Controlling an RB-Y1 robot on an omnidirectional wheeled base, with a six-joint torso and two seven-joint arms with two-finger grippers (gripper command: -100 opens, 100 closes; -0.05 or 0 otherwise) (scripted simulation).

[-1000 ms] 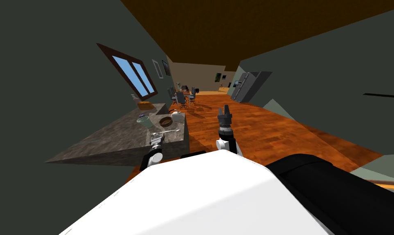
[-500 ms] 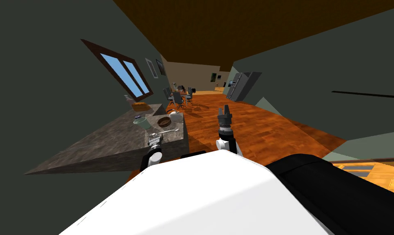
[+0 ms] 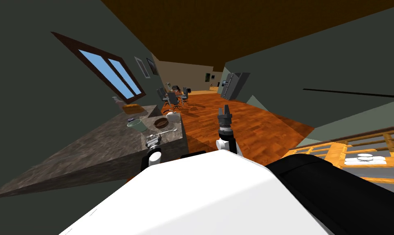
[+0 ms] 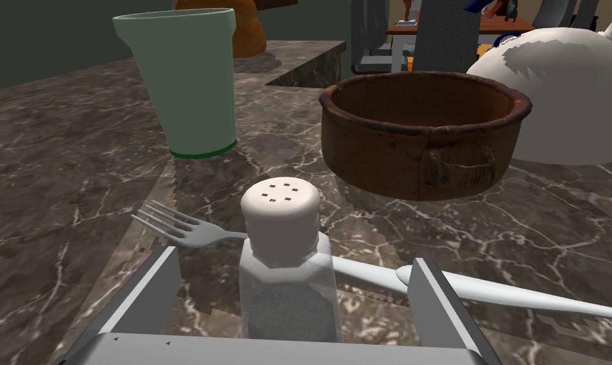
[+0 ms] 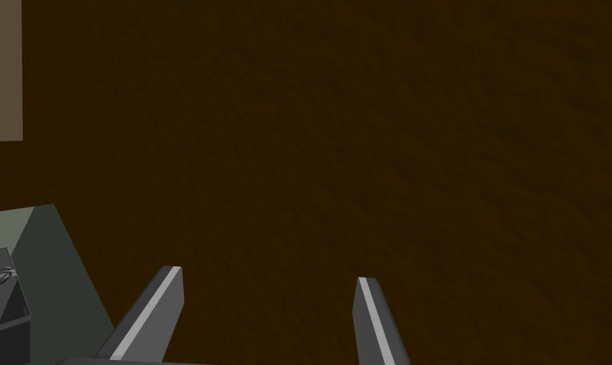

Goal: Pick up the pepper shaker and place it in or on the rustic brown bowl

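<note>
The pepper shaker [image 4: 280, 253], clear with a white holed cap, stands on the dark marbled counter [image 4: 57, 190]. It sits between the fingers of my left gripper [image 4: 296, 260], which is open with a gap on each side. The brown bowl [image 4: 418, 133] stands just beyond the shaker, empty and upright. In the head view the left gripper [image 3: 154, 140] is at the counter's near corner, with the bowl [image 3: 161, 122] a short way past it. My right gripper [image 3: 224, 110] is raised over the wooden floor, open and empty.
A fork [image 4: 184, 229] and a spoon [image 4: 488, 293] lie right behind the shaker. A pale green cup [image 4: 184, 82] stands beside the bowl and a white rounded pot [image 4: 571, 95] on its other side. A wooden rack with white dishes [image 3: 363, 157] is at my right.
My base or head has turned: the counter and window have slid left and the wooden rack has come into view at the right. Only my right arm holds the same pose.
</note>
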